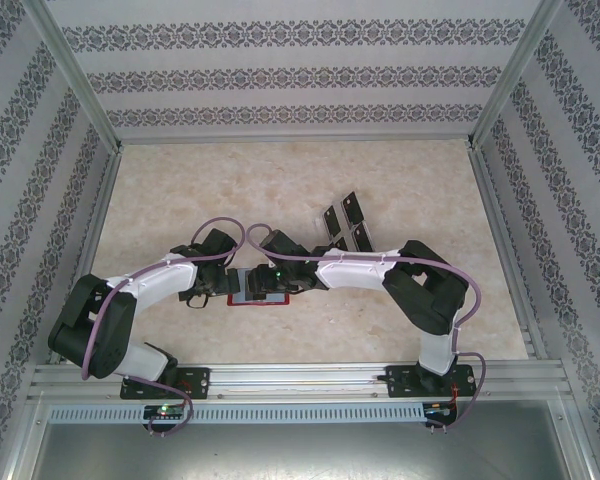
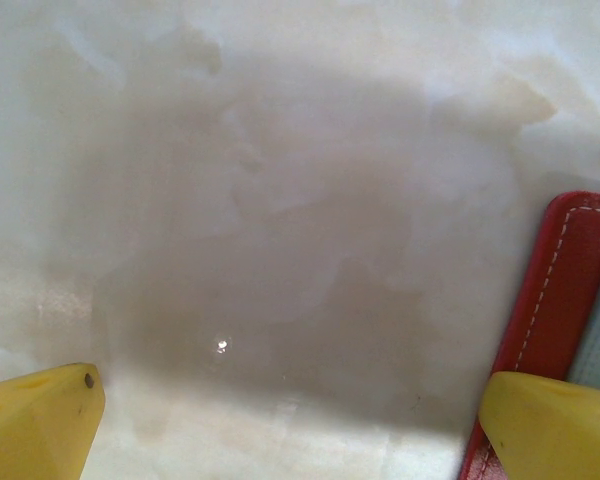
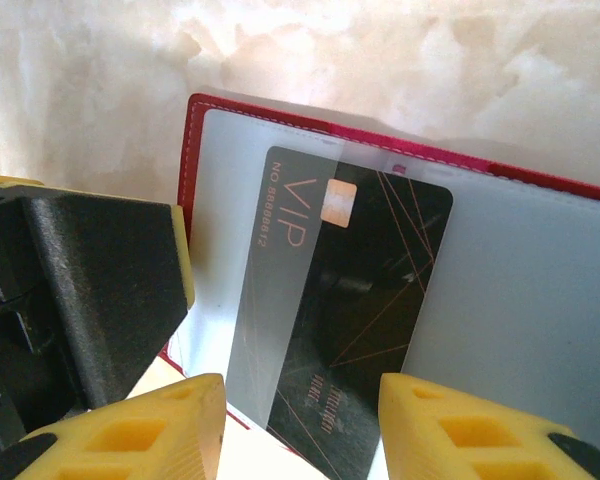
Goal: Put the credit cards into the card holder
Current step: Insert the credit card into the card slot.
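- Right gripper (image 3: 300, 430): yellow fingers half-closed, one on each long side of a black card (image 3: 345, 300). I cannot tell whether they pinch it or only flank it.
- Card: far end lies on the open red wallet (image 3: 192, 160), and one long strip looks grey, as if under the clear pocket (image 3: 520, 300). It is tilted against the pocket edge and the near end sticks out toward the fingers, so I judge it partly in, not seated.
- Left gripper (image 2: 295, 425): fingers spread wide, nothing between them. One fingertip (image 2: 550, 420) sits at the wallet's red stitched border (image 2: 570, 290).
  - Likely reason: to pin the wallet flat so that it does not slide while the card is pushed.
- Wallet (image 1: 260, 298): on the table (image 1: 160, 200), mid-width and toward the near edge, where both arms meet over it.
- Spare cards (image 1: 342, 222): in neat rows, two by two, toward the table's middle, beyond the wallet and well apart from it. These have yet to go in.
- Next move, by judgement: square the card to the pocket mouth, then push along its length. A skewed push could jam a corner.
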Robot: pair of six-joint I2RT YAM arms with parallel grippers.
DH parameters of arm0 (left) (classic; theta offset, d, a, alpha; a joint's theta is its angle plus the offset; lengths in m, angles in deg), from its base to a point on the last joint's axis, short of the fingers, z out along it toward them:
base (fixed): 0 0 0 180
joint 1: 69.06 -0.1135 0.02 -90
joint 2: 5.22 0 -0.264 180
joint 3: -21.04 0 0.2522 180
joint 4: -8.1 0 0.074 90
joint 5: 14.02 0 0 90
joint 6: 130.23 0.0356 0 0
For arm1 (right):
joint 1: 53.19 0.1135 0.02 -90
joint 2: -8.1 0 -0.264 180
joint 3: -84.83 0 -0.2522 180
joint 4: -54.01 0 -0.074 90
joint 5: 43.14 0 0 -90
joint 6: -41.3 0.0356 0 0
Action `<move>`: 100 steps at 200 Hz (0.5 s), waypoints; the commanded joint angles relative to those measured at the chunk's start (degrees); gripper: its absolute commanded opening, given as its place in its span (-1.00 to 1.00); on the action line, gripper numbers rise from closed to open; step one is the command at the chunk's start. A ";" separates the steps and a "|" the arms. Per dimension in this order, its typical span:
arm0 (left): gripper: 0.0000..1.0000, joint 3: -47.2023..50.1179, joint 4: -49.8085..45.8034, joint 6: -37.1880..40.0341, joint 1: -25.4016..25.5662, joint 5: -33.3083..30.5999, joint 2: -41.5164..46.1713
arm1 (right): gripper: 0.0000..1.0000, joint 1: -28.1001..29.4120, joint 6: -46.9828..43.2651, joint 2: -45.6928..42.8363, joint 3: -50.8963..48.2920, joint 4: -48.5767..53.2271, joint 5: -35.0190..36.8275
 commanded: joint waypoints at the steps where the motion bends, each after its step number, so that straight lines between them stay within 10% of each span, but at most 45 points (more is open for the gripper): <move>1: 1.00 2.11 1.38 -0.51 1.28 2.75 -1.60 | -0.09 0.15 -0.75 -0.33 -0.69 0.92 1.32; 100: 1.00 2.30 1.40 -0.55 1.30 2.68 -1.39 | -0.10 0.06 -0.13 0.12 -1.78 0.61 1.61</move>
